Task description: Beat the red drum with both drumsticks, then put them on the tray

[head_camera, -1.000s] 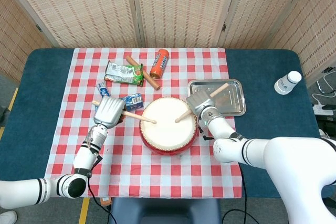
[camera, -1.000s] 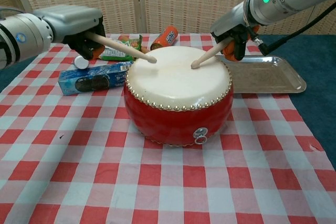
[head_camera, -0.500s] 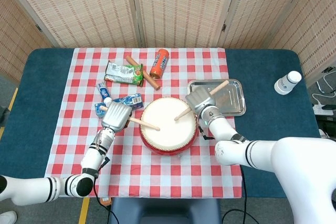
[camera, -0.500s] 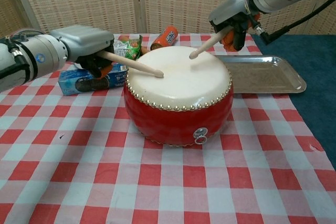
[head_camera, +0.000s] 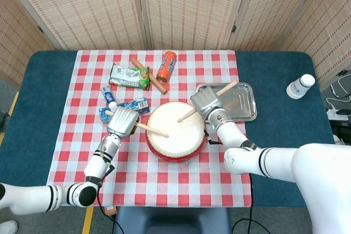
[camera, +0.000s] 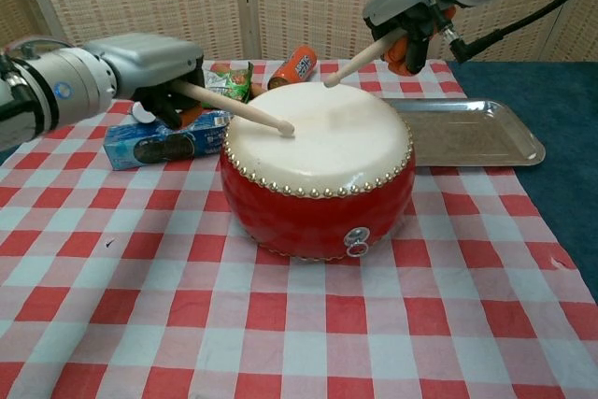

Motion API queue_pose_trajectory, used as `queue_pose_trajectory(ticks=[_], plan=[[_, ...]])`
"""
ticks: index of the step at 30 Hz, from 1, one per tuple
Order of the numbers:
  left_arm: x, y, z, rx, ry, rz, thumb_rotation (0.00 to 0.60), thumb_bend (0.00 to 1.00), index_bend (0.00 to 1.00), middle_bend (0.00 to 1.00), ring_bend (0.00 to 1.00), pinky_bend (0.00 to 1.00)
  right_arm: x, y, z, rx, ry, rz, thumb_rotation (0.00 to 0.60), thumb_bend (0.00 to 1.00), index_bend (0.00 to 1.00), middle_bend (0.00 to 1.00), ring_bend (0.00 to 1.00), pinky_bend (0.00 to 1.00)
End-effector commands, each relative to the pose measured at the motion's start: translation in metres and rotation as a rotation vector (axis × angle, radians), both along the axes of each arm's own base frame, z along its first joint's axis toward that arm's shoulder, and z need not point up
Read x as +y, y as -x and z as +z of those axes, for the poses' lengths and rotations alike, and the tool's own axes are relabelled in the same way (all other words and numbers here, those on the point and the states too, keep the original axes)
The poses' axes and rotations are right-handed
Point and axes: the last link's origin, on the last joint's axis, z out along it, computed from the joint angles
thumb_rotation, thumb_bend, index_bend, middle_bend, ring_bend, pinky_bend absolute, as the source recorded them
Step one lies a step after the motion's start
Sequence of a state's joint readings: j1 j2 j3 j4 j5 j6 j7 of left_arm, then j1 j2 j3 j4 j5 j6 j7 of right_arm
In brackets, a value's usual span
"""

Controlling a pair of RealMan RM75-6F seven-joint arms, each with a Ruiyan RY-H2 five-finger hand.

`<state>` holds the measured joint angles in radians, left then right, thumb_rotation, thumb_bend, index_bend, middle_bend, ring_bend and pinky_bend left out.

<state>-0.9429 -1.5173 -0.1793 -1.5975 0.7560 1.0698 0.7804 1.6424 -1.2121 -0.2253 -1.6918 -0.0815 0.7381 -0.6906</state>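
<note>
The red drum [head_camera: 175, 135] [camera: 318, 203] with a pale skin stands mid-cloth. My left hand [head_camera: 123, 121] [camera: 159, 67] grips a wooden drumstick [head_camera: 149, 129] [camera: 234, 105] whose tip sits on or just above the skin's left part. My right hand [head_camera: 204, 102] [camera: 406, 21] holds the other drumstick [head_camera: 189, 113] [camera: 360, 61], tip lifted above the skin's far side, butt end pointing over the tray. The steel tray [head_camera: 244, 105] [camera: 486, 133] lies right of the drum with nothing on it.
Behind and left of the drum lie a blue biscuit pack [head_camera: 125, 107] [camera: 154, 142], a green snack bag [head_camera: 129, 76], an orange can [head_camera: 166, 65] [camera: 297, 64], a sausage [head_camera: 148, 74] and a small bottle [head_camera: 108, 95]. A white bottle [head_camera: 300, 86] stands far right on the blue table.
My right hand has lifted its drumstick tip off the skin and moved up and left. My left stick came down toward the skin and now stays about where it was half a second ago.
</note>
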Motion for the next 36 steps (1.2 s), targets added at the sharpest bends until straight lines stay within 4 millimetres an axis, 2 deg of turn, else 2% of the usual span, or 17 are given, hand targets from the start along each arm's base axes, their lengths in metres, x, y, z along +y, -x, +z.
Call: queue_pose_trajectory(ticks=[1,5,8,12,15,18,20,23,27,31,36], plan=[[0.000,0.001,-0.004,0.024,-0.010,0.004,0.600,0.81,1.00,1.00,1.00,1.00,-0.001,0.010,-0.011,0.044,-0.020,-0.014,0.600,0.81,1.00,1.00,1.00,1.00],[0.002,-0.005,0.031,-0.068,-0.093,-0.012,0.600,0.81,1.00,1.00,1.00,1.00,-0.003,0.018,-0.028,0.126,-0.036,-0.014,0.600,0.81,1.00,1.00,1.00,1.00],[0.000,-0.009,0.042,-0.100,-0.105,-0.030,0.600,0.81,1.00,1.00,1.00,1.00,-0.004,0.009,-0.027,0.091,-0.020,-0.011,0.600,0.81,1.00,1.00,1.00,1.00],[-0.002,-0.008,0.022,-0.070,-0.042,-0.022,0.600,0.81,1.00,1.00,1.00,1.00,-0.004,-0.010,-0.005,-0.021,0.019,0.010,0.600,0.81,1.00,1.00,1.00,1.00],[-0.001,-0.002,-0.003,-0.015,0.013,0.001,0.600,0.81,1.00,1.00,1.00,1.00,-0.001,-0.010,0.003,-0.013,0.022,0.023,0.600,0.81,1.00,1.00,1.00,1.00],[0.001,0.005,-0.016,0.037,0.024,0.013,0.600,0.81,1.00,1.00,1.00,1.00,0.001,-0.004,-0.002,0.015,0.011,0.015,0.600,0.82,1.00,1.00,1.00,1.00],[0.003,0.006,-0.009,0.017,-0.007,0.022,0.600,0.81,1.00,1.00,1.00,1.00,0.001,0.003,-0.011,0.036,-0.005,0.003,0.600,0.81,1.00,1.00,1.00,1.00],[0.004,0.005,0.016,-0.054,-0.068,0.020,0.600,0.81,1.00,1.00,1.00,1.00,-0.001,0.013,-0.025,0.089,-0.028,-0.002,0.600,0.81,1.00,1.00,1.00,1.00],[0.001,0.000,0.043,-0.122,-0.114,-0.010,0.600,0.81,1.00,1.00,1.00,1.00,-0.003,0.012,-0.030,0.089,-0.022,-0.002,0.600,0.82,1.00,1.00,1.00,1.00],[-0.002,0.005,0.058,-0.189,-0.129,0.000,0.600,0.81,1.00,1.00,1.00,1.00,-0.006,0.007,-0.010,-0.013,0.024,-0.024,0.600,0.82,1.00,1.00,1.00,1.00],[-0.003,0.023,0.075,-0.264,-0.137,0.046,0.600,0.81,1.00,1.00,1.00,1.00,-0.012,0.032,0.021,-0.145,0.055,-0.126,0.600,0.81,1.00,1.00,1.00,1.00]])
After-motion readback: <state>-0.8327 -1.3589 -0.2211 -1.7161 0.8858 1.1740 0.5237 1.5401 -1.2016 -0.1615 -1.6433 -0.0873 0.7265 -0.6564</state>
